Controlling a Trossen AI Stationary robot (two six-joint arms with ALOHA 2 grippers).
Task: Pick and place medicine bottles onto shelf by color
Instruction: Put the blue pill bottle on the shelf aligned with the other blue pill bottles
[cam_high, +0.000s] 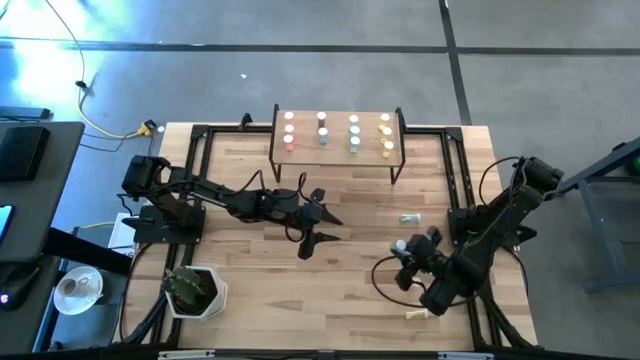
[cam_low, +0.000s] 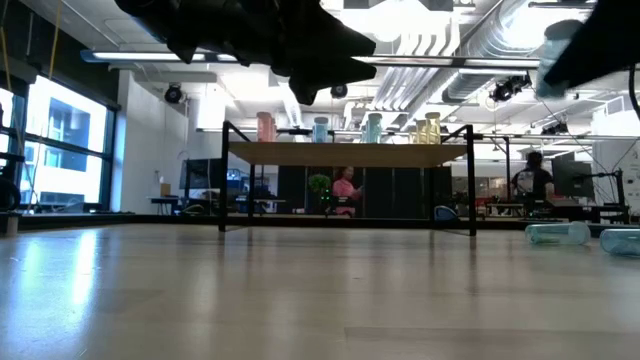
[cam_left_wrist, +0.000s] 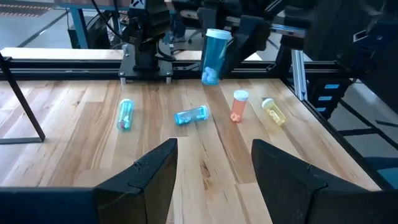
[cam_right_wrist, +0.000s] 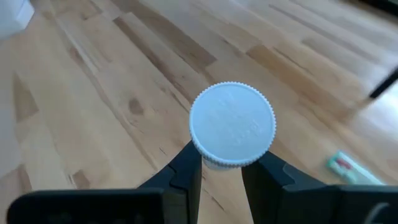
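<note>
Fingers of the right gripper pinch a blue medicine bottle just under its white cap, lifted above the table's right front area. The left gripper hovers mid-table, jaws apart, nothing between them. On the shelf at the far edge, capped bottles stand in four colour columns. Loose bottles lie on the table: two bluish ones, one orange-red, one yellow. A white planter, possibly holding a small plant, sits near the left front corner.

Bright even overhead light; window glare in low view; right wrist background blurred.
</note>
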